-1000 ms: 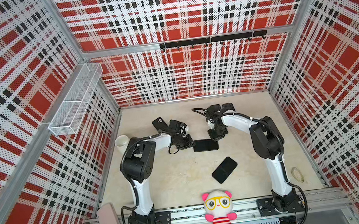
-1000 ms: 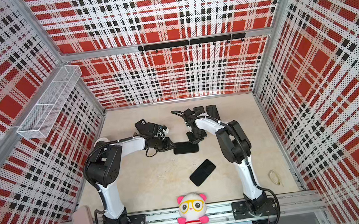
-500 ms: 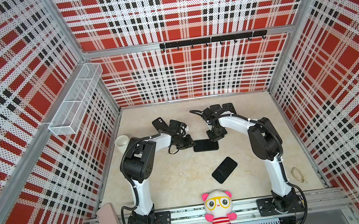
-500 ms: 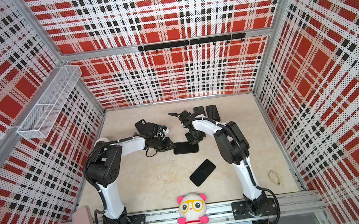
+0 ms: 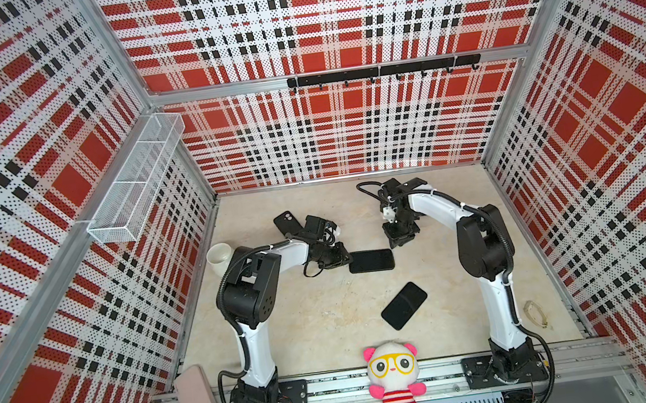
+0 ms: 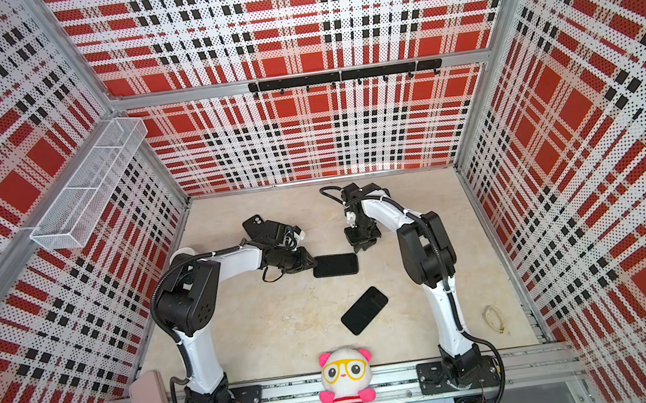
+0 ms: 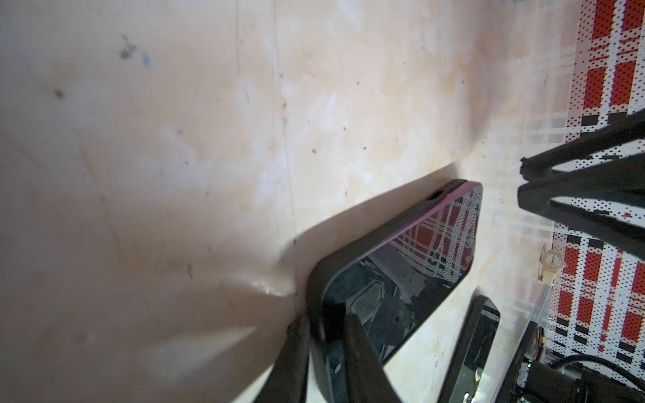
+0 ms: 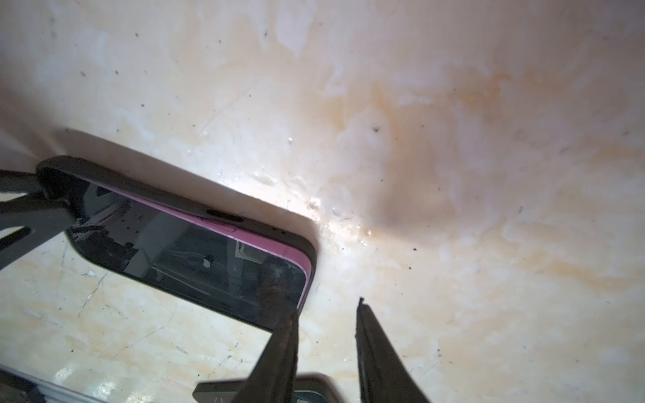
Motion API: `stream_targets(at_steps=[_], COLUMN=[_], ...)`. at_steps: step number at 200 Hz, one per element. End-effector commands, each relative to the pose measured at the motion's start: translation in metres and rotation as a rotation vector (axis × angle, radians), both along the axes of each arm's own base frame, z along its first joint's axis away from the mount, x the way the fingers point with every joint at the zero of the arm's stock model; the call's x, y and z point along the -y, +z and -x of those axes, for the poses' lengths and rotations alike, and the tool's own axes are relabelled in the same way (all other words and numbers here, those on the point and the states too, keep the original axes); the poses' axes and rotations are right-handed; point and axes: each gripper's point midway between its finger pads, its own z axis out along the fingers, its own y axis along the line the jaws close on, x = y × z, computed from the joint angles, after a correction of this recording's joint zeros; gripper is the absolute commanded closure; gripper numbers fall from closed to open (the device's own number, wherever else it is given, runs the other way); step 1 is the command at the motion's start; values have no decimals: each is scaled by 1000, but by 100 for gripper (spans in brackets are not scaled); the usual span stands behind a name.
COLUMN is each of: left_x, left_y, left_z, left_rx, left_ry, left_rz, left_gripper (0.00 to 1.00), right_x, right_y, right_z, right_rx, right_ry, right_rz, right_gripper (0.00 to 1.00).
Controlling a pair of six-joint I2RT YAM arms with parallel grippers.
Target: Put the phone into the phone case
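In both top views the phone (image 5: 371,260) lies mid-way across the counter (image 5: 307,321) inside its phone case (image 5: 392,259), one short end pinched by the left hand (image 5: 343,259) so it cannot slide, while the right hand (image 5: 399,239) hangs just off the opposite end and a second dark handset (image 5: 404,305) lies apart. Left wrist view: the fingers (image 7: 293,356) are clamped across the case's short end, anchoring it. Right wrist view: the right hand's jaws stand apart and empty beside the corner where the phone's pink edge shows above the case rim, suggesting incomplete seating
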Motion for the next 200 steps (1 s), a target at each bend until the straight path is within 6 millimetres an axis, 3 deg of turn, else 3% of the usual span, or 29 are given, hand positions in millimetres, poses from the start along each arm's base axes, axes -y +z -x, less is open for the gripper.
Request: stream_targets(at_steps=[1, 47, 125, 200], left_x=[0, -1, -1, 0], left_y=[-10, -9, -9, -10], left_z=[6, 5, 5, 6], left_rx=[-33, -32, -32, -37], left_ry=[-9, -8, -9, -12], left_rz=[-7, -5, -5, -1], left_gripper=[78, 78, 78, 78], right_x=[-11, -17, 3, 6], right_y=[4, -14, -51, -107], right_z=[4, 8, 12, 49], right_rx=[-18, -54, -78, -116], right_ry=[39, 45, 35, -11], right_rz=[-69, -95, 19, 137], right_gripper=[73, 75, 85, 89])
